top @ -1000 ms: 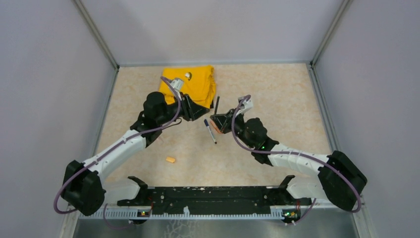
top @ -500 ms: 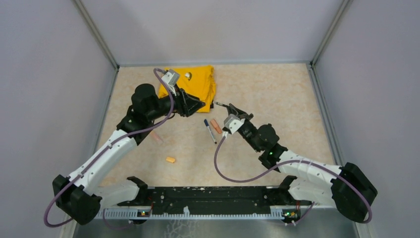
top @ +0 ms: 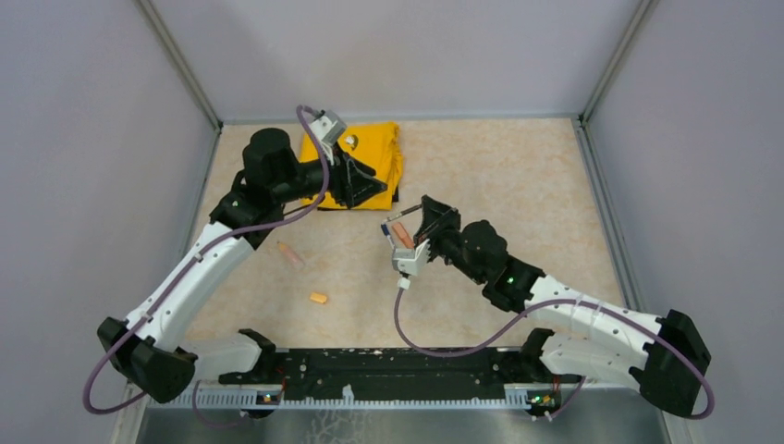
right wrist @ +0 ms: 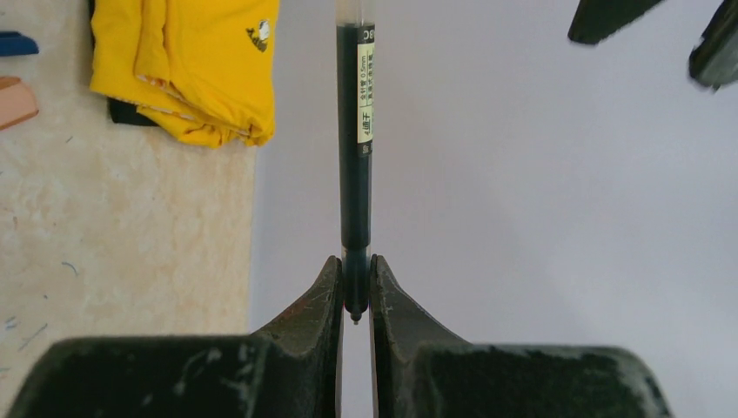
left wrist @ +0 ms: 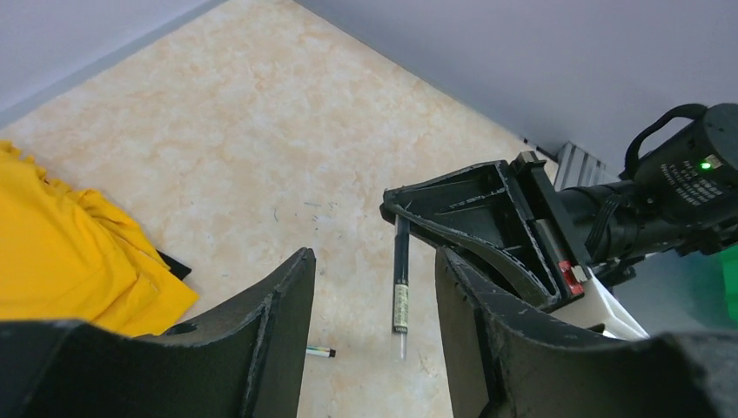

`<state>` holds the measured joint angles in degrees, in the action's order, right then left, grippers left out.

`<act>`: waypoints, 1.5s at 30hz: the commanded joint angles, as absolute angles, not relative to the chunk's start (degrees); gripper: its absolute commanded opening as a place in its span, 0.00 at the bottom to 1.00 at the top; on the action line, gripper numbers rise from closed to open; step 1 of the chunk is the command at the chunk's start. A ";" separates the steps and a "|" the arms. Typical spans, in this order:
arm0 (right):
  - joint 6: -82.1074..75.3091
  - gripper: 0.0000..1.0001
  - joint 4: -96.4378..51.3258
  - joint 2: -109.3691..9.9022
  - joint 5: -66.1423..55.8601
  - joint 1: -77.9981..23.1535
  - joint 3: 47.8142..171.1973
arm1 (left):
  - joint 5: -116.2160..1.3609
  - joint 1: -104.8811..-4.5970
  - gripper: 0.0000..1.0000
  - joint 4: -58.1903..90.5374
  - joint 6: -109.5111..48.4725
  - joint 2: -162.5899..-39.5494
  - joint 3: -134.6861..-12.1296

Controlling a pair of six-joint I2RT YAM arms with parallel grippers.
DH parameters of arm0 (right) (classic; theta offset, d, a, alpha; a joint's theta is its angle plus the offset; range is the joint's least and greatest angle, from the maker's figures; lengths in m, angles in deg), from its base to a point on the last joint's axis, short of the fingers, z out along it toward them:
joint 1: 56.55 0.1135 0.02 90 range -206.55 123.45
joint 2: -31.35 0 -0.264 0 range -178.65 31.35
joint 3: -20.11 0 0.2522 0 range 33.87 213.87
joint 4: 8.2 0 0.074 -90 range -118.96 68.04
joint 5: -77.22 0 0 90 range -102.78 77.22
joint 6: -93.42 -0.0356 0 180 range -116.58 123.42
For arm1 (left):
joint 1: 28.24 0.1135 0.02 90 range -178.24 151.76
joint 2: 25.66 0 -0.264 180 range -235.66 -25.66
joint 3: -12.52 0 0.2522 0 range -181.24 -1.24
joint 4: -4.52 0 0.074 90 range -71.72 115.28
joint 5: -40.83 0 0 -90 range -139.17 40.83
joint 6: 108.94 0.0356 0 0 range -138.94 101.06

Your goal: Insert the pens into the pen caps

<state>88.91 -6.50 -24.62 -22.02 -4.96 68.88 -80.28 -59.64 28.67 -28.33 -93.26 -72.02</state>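
My right gripper [top: 422, 212] is shut on the tip end of the thin dark pen [right wrist: 356, 131] and holds it in the air, pointing toward the left gripper. The pen also shows in the left wrist view [left wrist: 401, 279]. My left gripper [top: 374, 185] is open and empty, raised over the cloth's near edge. On the table under the right wrist lie an orange marker [top: 402, 234] and the silver-white pen, mostly hidden, with a dark blue end [top: 385, 228]. A second orange marker [top: 290, 253] and the light orange cap [top: 318, 298] lie at the near left.
A folded yellow cloth [top: 365, 153] lies at the back, behind the left gripper. Grey walls close off the table at the left, back and right. The arm bases and a black rail [top: 388, 365] run along the near edge.
My right gripper has raised the dark pen higher in the air and turned it toward the left gripper. The left arm has risen and drawn back toward the cloth.
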 commanded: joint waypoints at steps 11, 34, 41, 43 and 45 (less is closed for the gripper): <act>100.18 0.00 -15.44 -24.00 -24.70 -0.61 75.77 | -87.56 -64.41 0.55 40.94 -16.13 -101.61 -76.68; 99.92 0.00 -13.66 -25.93 -23.81 0.06 76.32 | -84.41 -68.05 0.42 41.65 -12.64 -107.15 -76.72; 99.66 0.00 -13.26 -26.31 -23.94 0.10 76.67 | -84.75 -68.28 0.21 41.57 -12.31 -107.65 -76.91; 99.66 0.00 -13.26 -26.44 -23.95 0.08 76.76 | -84.75 -68.23 0.10 41.66 -12.29 -107.68 -76.80; 99.18 0.00 -12.96 -26.32 -23.99 0.08 76.70 | -84.53 -68.23 0.02 41.76 -12.33 -107.73 -76.80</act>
